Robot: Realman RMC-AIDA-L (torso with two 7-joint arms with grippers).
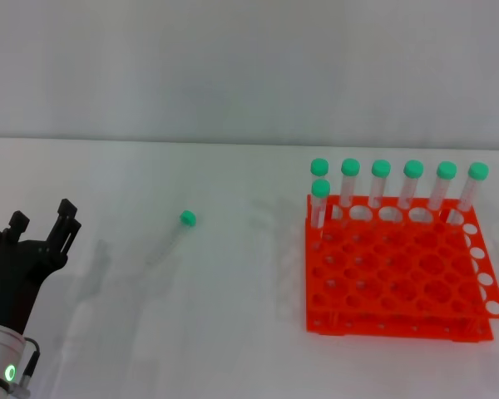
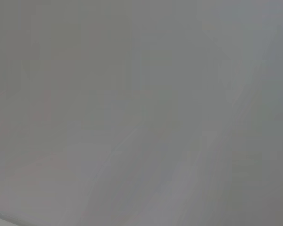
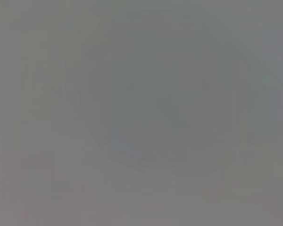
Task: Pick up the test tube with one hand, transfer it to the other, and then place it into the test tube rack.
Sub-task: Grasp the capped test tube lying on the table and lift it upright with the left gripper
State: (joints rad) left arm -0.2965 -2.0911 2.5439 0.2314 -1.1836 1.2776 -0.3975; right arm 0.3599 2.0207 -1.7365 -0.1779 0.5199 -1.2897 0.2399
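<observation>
The slender clear plastic test tube (image 1: 173, 235) with a round green screw cap is lying flat on the white table (image 1: 150, 332), well apart from the bright orange-red rectangular test tube rack (image 1: 399, 270), which is holding 7 green-capped tubes (image 1: 381, 184) upright. The black 2-fingered left gripper (image 1: 41, 221) is hovering nearby, fingers spread and holding nothing.

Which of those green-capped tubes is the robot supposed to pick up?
Start at the orange test tube rack on the white table, then look toward the left gripper. Between them lies the test tube: alone on its side, while the others stand upright in the rack.
</observation>
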